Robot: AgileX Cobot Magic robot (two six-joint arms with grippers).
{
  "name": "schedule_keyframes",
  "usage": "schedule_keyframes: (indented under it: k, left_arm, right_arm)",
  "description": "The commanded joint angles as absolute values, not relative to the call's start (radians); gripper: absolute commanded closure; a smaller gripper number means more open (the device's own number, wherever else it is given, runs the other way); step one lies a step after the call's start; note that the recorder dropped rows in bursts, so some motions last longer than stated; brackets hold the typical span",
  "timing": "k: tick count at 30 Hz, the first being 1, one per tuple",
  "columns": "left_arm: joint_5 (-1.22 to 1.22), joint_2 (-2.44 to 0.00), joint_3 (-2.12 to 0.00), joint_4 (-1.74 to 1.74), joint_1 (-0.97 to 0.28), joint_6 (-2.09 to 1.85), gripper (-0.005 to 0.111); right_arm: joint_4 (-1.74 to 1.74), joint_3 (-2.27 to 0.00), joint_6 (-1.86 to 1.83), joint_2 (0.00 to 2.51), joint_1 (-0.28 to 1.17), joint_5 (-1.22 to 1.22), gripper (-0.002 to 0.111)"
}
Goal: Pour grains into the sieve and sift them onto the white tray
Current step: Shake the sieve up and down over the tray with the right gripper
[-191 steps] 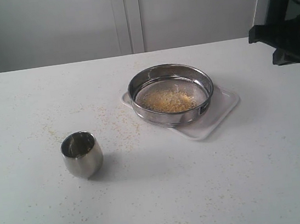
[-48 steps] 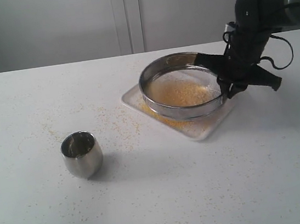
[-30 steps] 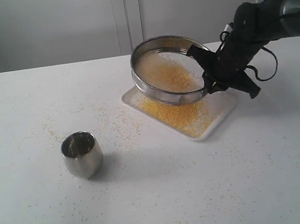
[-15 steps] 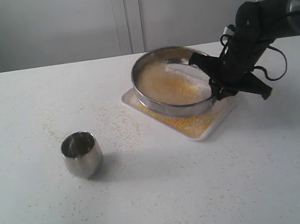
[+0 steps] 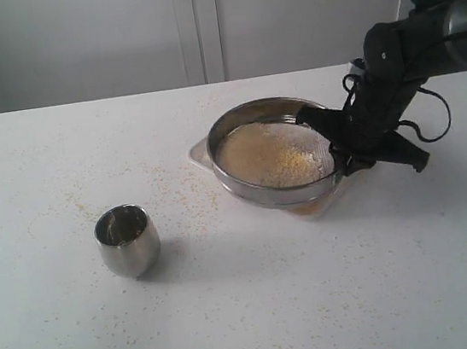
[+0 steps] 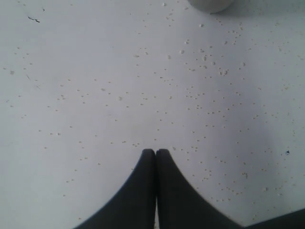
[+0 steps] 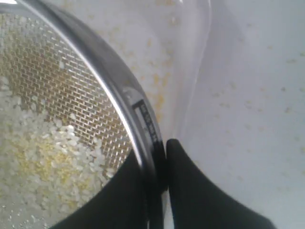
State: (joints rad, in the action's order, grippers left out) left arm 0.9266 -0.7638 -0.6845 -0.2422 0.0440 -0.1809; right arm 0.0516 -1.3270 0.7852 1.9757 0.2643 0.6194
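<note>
We see the right claw [image 5: 331,143] clamped on the rim of the sieve [image 5: 258,195] at the sieve's right side, one finger inside the wall and the other outside, as the right wrist view shows [image 7: 159,160]. The sieve sits over the white tray [image 5: 199,153] and hides most of it. Only a corner of the tray peeks out on the left and a bit of edge at the front. We cannot tell whether sieve and tray touch.

The grains [image 5: 288,160] lie on the mesh, pale bits mixed with yellow ones, and some yellow grains show on the tray below.

The left claw [image 6: 156,151] is clenched with nothing in it, above the tabletop [image 5: 319,301], which is dotted with stray specks [image 6: 205,59]. A steel cup [image 5: 128,240] stands upright, well apart to the left of the tray.
</note>
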Motion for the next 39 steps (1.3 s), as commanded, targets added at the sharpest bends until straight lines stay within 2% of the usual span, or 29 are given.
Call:
schedule_keyframes:
  k: [1,7,9,12,13,18,20,22,24,28,30,32,35,36,39]
  left_arm:
    - [0.934,-0.756,-0.677,-0.254,0.046,-0.184,0.107]
    - [0.934,-0.756,-0.677,-0.254,0.046,-0.184,0.107]
    - [0.934,-0.756,-0.677,-0.254,0.046,-0.184,0.107]
    - [0.934,-0.756,-0.677,-0.254,0.046,-0.184,0.107]
    - [0.934,-0.756,-0.677,-0.254,0.046,-0.184,0.107]
    - [0.934,-0.756,-0.677,-0.254,0.046,-0.184,0.107]
    - [0.934,-0.756,-0.677,-0.254,0.046,-0.184,0.107]
    - [0.934,-0.756,-0.677,-0.254,0.046,-0.184,0.107]
    - [0.934,-0.756,-0.677,-0.254,0.046,-0.184,0.107]
    - [0.934,-0.756,-0.677,-0.252,0.046,-0.184,0.107]
    - [0.934,-0.756,-0.677,-0.252,0.046,-0.184,0.107]
    - [0.934,-0.756,-0.677,-0.252,0.046,-0.184,0.107]
    - [0.934,-0.756,-0.677,-0.252,0.046,-0.184,0.107]
    - [0.934,-0.756,-0.677,-0.250,0.046,-0.184,0.107]
    - [0.934,-0.756,-0.677,-0.251,0.046,-0.184,0.107]
  right_arm:
    - [0.140,-1.335,0.882,1.995,0.289,0.239,0.108]
    - [0.057,-1.346,0.806,1.947,0.247,0.625,0.108]
    - [0.047,-1.329,0.893,1.944,0.244,0.541,0.108]
    - [0.053,-1.319,0.923,1.977,0.272,0.256,0.108]
    - [0.065,-1.322,0.923,1.978,0.278,0.254,0.108]
    - [-0.006,-1.322,0.850,1.913,0.252,0.595,0.108]
    - [-0.015,-1.298,0.971,1.904,0.249,0.525,0.108]
    - [0.000,-1.282,1.059,1.929,0.262,0.277,0.108]
    - [0.007,-1.284,1.027,1.951,0.276,0.187,0.108]
    - [-0.070,-1.303,0.882,1.891,0.254,0.537,0.108]
    - [-0.115,-1.296,0.917,1.875,0.234,0.635,0.108]
    - [-0.096,-1.286,1.035,1.878,0.229,0.546,0.108]
    - [-0.022,-1.282,1.063,1.931,0.259,0.200,0.108]
    - [-0.010,-1.295,1.042,1.939,0.268,0.204,0.108]
    - [-0.059,-1.335,0.905,1.919,0.251,0.429,0.108]
